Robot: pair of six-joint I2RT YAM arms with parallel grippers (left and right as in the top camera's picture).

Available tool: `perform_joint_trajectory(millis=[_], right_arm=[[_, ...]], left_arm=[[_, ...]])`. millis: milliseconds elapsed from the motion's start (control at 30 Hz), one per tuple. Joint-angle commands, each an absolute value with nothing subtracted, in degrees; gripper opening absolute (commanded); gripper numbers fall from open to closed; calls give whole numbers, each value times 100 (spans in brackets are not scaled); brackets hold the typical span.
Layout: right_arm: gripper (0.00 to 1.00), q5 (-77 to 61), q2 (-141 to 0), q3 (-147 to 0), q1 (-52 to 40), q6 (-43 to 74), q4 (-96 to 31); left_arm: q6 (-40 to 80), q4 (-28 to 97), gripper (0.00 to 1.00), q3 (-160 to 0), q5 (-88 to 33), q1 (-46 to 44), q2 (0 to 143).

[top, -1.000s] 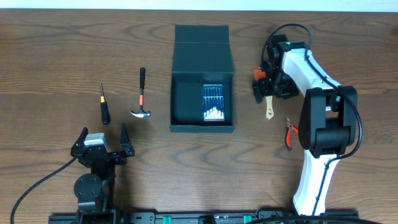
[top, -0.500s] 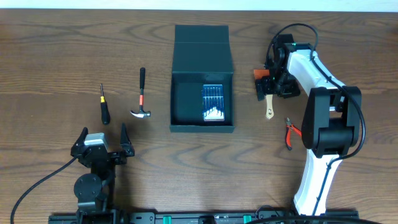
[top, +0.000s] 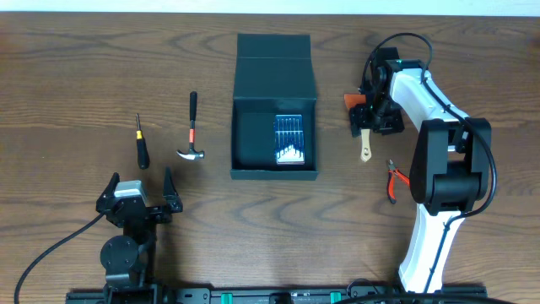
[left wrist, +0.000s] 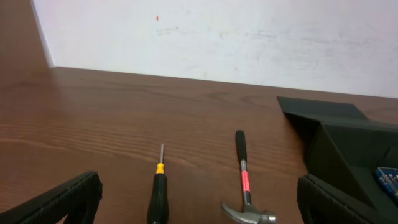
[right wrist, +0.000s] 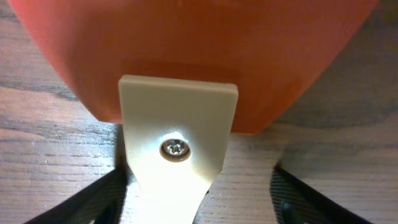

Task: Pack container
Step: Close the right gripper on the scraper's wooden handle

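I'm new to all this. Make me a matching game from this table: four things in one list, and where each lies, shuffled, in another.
Things:
1 hammer
2 screwdriver
3 blue case
4 pliers

Places:
A inside the container
B farthest left of all
C right of the container
D between screwdriver and container

Pairs: 1-D, 2-B, 3-A, 4-C

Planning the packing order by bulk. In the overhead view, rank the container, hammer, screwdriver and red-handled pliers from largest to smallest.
1. container
2. hammer
3. screwdriver
4. pliers
The screwdriver and pliers look close in length, so their order is unsure.
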State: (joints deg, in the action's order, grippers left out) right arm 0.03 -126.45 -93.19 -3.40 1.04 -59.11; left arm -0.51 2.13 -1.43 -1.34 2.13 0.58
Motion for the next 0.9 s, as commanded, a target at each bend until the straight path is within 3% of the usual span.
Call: perform_joint_trajectory(millis=[0, 133, 233, 667, 867], right_arm=[[68, -75, -12698, -9144, -325, 163, -5935], [60, -163, -12698, -9144, -325, 156, -5957], [49, -222, -12698, -9144, -331, 141, -5964], [41, -377, -12698, -9144, -346, 78, -5994], [30, -395, -12698, -9144, -346, 56, -6003]], left_arm=[[-148, 401, 98, -23, -91, 196, 23], [-148, 401, 99, -23, -91, 196, 23], [-148, 401, 99, -23, -89, 196, 23], [-148, 401, 99, -23, -91, 196, 23], [-148, 401, 98, -23, -91, 196, 23]])
